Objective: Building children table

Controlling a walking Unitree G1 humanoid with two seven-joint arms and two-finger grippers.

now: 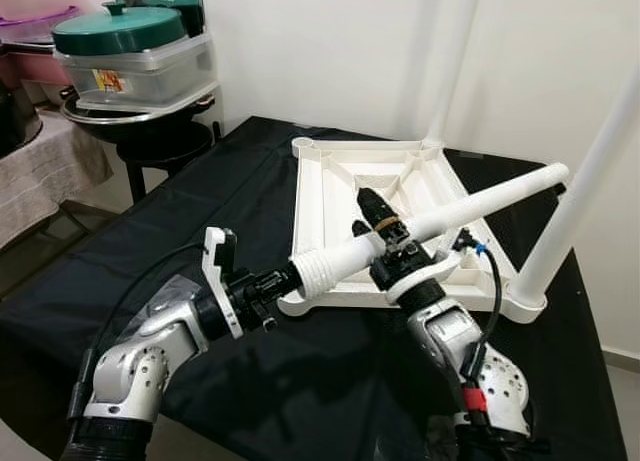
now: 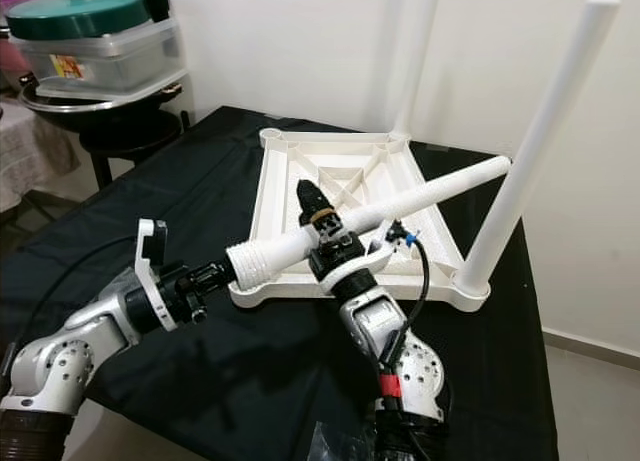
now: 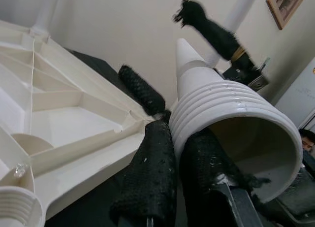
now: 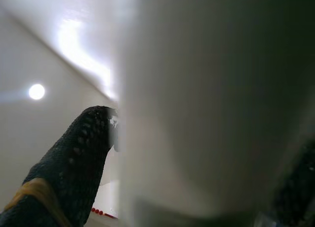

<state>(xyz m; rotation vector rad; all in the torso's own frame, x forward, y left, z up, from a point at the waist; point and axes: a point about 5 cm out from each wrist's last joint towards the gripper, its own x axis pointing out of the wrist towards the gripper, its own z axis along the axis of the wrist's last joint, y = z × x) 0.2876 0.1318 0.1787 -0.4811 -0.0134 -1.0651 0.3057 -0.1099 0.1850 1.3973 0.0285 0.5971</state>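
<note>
A: Nearest, left gripper (image 1: 285, 282), fingers (image 3: 147, 182) pinched on the threaded rim of the loose table leg (image 1: 440, 221).
B: Right gripper (image 1: 385, 226)?
A: Closed round the leg's middle, leg held slanted above the upturned tabletop (image 1: 335, 186) on the black counter (image 1: 180, 251).
B: Farther back?
A: Two legs upright in tabletop corners, fitted leg (image 1: 585, 181) on the right; stacked containers (image 1: 130, 51) far left.

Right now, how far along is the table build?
Done: two legs stand in the corners of the upside-down tabletop. In hand: a third leg, held by both the left gripper at its threaded end and the right gripper mid-shaft. Left: screw it into a free corner socket; I see no fourth leg.
</note>
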